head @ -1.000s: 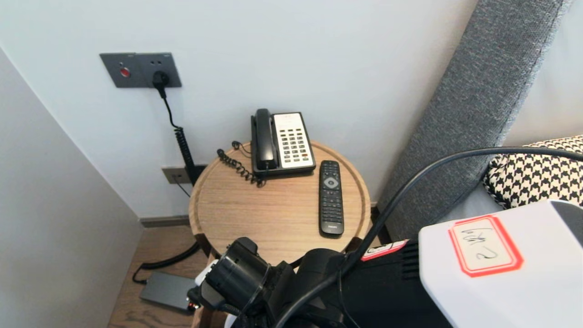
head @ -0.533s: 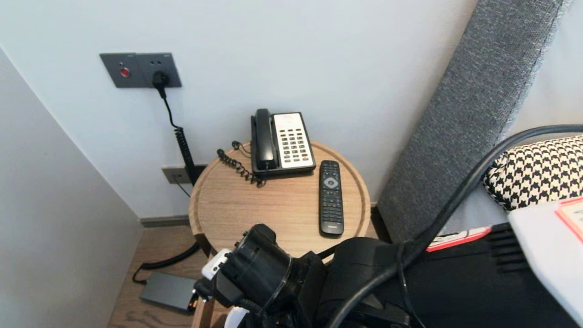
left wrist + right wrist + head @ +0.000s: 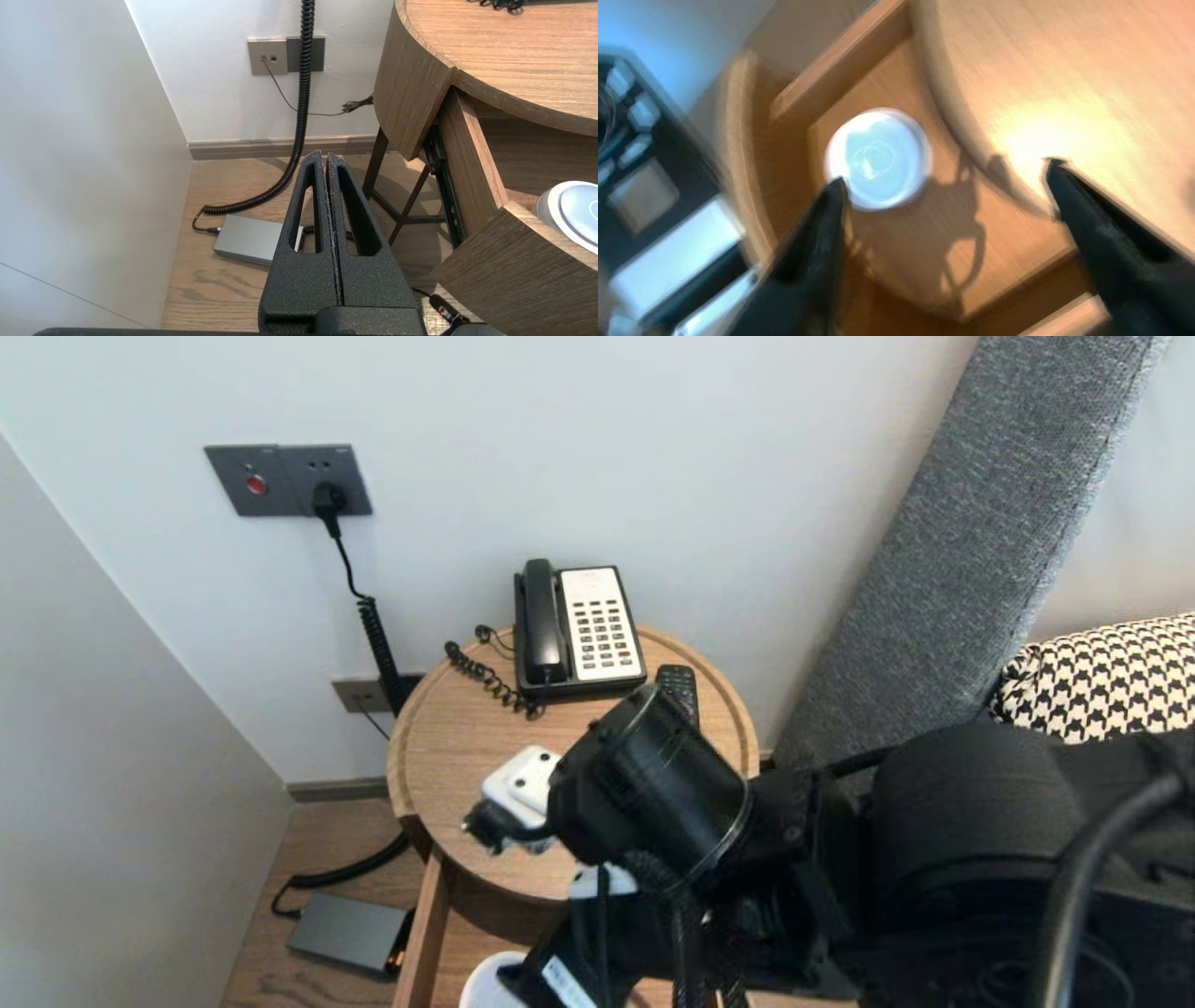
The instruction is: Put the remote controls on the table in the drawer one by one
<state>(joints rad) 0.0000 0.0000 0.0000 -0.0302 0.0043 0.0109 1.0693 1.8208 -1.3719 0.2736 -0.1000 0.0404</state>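
My right gripper (image 3: 945,173) hangs over the open drawer (image 3: 924,261) at the desk's (image 3: 1064,70) front edge, jaws wide, empty; the white-lidded tub (image 3: 878,158) stands inside, off-centre beside one jaw. Left gripper (image 3: 325,156) parked low, jaws together.

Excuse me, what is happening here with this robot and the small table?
The right claw hangs open over the pulled-out wooden drawer of the round wooden side table. A white round container lies in the drawer below it. The claw holds nothing. The left claw is shut and parked low beside the table.
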